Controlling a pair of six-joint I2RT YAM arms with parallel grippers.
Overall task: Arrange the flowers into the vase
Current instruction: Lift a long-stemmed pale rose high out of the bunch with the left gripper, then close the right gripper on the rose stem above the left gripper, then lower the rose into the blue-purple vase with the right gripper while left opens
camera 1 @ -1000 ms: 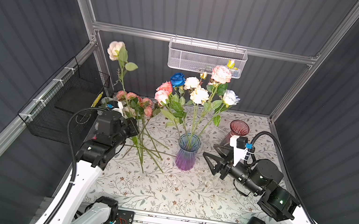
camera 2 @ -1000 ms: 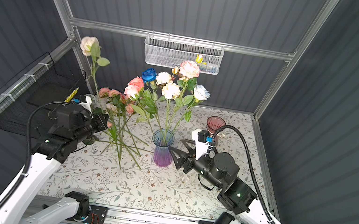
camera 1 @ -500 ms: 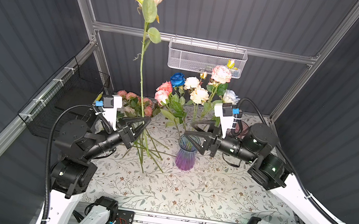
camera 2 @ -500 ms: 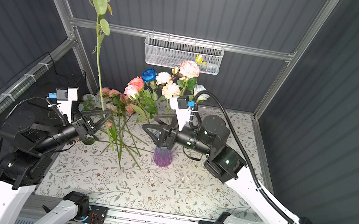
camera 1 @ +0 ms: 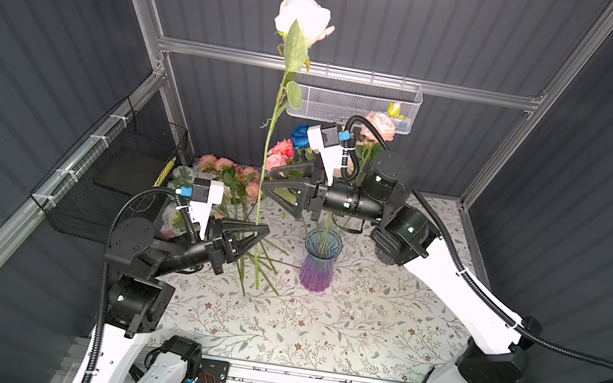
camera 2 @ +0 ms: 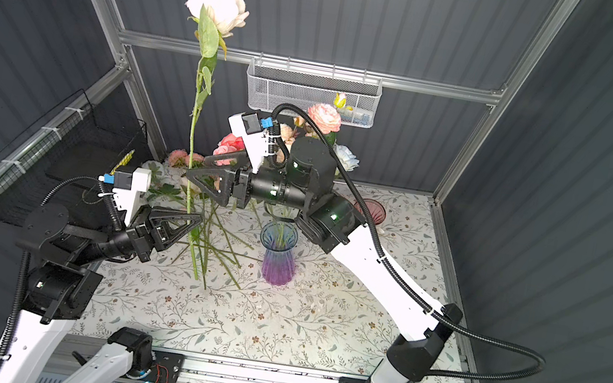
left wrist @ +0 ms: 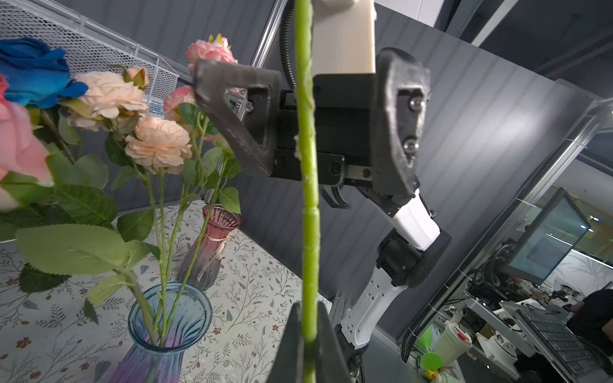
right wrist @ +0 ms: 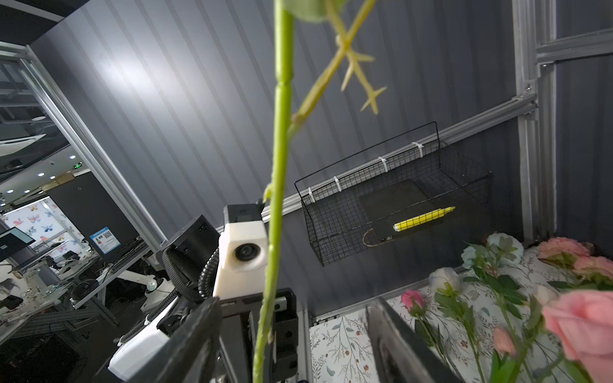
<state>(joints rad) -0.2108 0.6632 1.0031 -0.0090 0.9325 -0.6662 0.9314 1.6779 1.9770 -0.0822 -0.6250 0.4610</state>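
Held flower: a long green-stemmed artificial rose with a pale pink bloom (left wrist: 310, 199), held up off the bench, at 9 o'clock from the vase in both top views.
Axis: the stem stands close to upright, with its bloom (camera 1: 304, 19) on top, toward 12 o'clock in a top view, and the cut end pointing down.
Left hand (camera 1: 263, 231): clamped tight on the lower stem.
Right hand (camera 1: 267, 182): jaws apart, with one finger on either side of the stem just above the left hand's grip. Neither finger clearly presses on the stem.
Vase: a ribbed glass vase, blue fading to purple (camera 1: 318, 264), upright mid-bench. It holds a deep blue rose (camera 1: 300, 136), peach blooms and a pink bloom (camera 1: 380, 125).
Loose flowers: pink-bloomed sprays (camera 1: 231, 178) lying on the bench at 10 o'clock from the vase.
Bench: covered in a floral-print cloth (camera 1: 315, 329).
Second vase: dark red glass (camera 2: 371, 212), at 2 o'clock, empty.
Baskets: a white mesh basket (camera 1: 353, 103) on the back wall at 12 o'clock. A black wire basket (camera 1: 109, 176) at 9 o'clock holds a yellow marker (right wrist: 423, 219).
Writing: a blue notice with a code square (right wrist: 105, 240) stands outside the cell, too small to read.
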